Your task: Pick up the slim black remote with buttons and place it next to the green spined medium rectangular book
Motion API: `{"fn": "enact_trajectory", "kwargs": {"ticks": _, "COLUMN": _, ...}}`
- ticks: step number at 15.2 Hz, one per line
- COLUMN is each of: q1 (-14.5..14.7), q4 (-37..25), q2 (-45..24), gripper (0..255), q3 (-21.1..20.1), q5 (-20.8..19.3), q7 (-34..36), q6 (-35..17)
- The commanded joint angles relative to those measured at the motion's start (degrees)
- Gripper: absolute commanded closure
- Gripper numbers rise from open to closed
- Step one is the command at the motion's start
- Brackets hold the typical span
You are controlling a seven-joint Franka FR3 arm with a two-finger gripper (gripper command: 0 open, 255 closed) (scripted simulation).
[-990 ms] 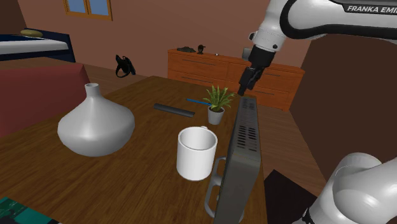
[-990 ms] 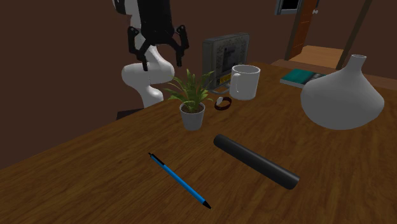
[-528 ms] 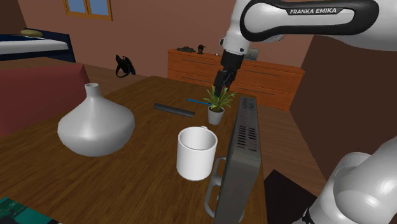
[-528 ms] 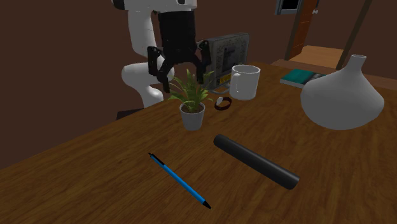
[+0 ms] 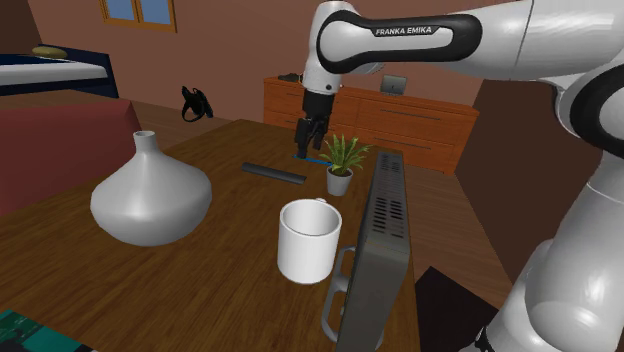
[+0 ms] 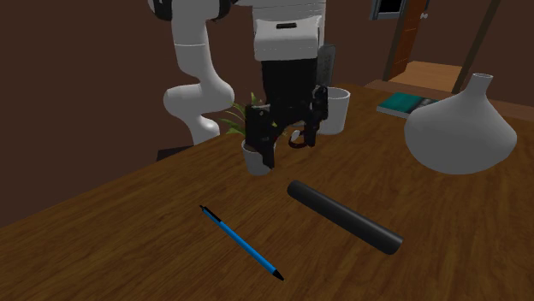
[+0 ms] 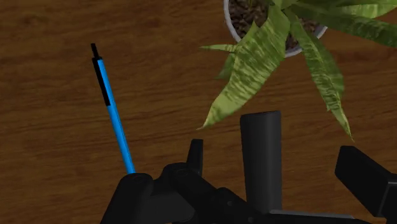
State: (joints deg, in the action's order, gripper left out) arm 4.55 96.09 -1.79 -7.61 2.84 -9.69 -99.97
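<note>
Shoulder view: the black two-finger claw [image 5: 308, 143] hangs fingers-down over the brown wooden worktop [image 5: 235, 272]. The slim black remote [image 5: 273, 173] lies flat at its eight o'clock. Half a second ago the claw was above the small potted plant [image 5: 340, 180].

Second exterior view: jaws apart, probably to straddle the remote at five o'clock. The green-spined book [image 6: 406, 103] sits at two o'clock.

Wrist view: a blue pen [image 7: 113, 108] lies alongside.

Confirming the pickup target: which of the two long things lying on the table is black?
The thick black bar-shaped remote, nearer the bulbous white vase; the other is a thin blue pen.
</note>
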Motion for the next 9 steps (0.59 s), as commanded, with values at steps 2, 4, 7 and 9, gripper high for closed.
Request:
{"fn": "enact_trajectory", "kwargs": {"ticks": 2, "q1": 0.93, "q4": -8.03, "q2": -7.69, "gripper": 0, "q3": -0.82, "q5": -0.5, "q7": -0.46, "q6": 2.07}}
{"fn": "enact_trajectory", "kwargs": {"ticks": 4, "q1": 1.75, "q4": -14.14, "q2": -13.16, "gripper": 0, "q3": -1.37, "q5": -0.99, "q7": -0.63, "q6": 3.87}}
{"fn": "enact_trajectory", "kwargs": {"ticks": 7, "q1": 2.44, "q4": -17.96, "q2": -17.09, "gripper": 0, "q3": -1.71, "q5": -1.36, "q7": -0.78, "q6": 4.58}}
{"fn": "enact_trajectory", "kwargs": {"ticks": 9, "q1": 2.43, "q4": -16.07, "q2": -16.85, "gripper": 0, "q3": -1.72, "q5": -1.32, "q7": -0.81, "q6": 2.92}}
